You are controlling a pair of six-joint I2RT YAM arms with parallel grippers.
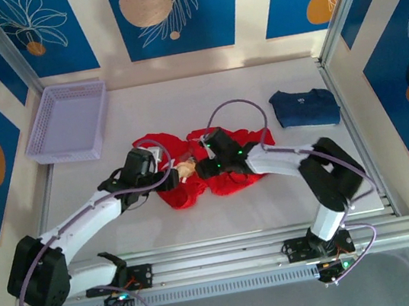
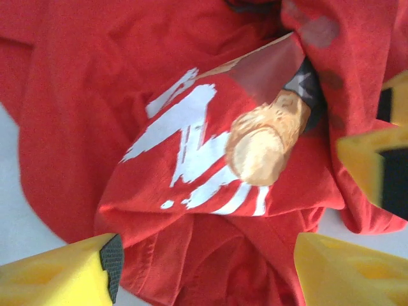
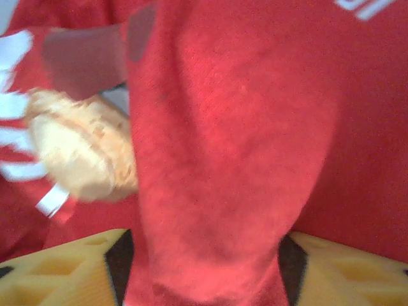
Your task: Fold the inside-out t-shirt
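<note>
The inside-out t-shirt [image 1: 182, 193] lies crumpled in a red heap at the middle of the table, with a white and tan print [image 2: 210, 153] turned up among the folds. My left gripper [image 1: 166, 166] hovers over its left part; in the left wrist view the left gripper [image 2: 207, 268] is open, its yellow fingers wide apart over the red cloth [image 2: 76, 95]. My right gripper [image 1: 201, 169] meets it from the right. In the right wrist view the right gripper [image 3: 204, 268] is open too, with a thick fold of the shirt [image 3: 255, 115] standing between its pads.
A lavender mesh basket [image 1: 68, 119] sits at the back left. A folded dark navy garment [image 1: 304, 106] lies at the back right. Metal rails [image 1: 263, 236] run along the table's near edge, and walls close in both sides.
</note>
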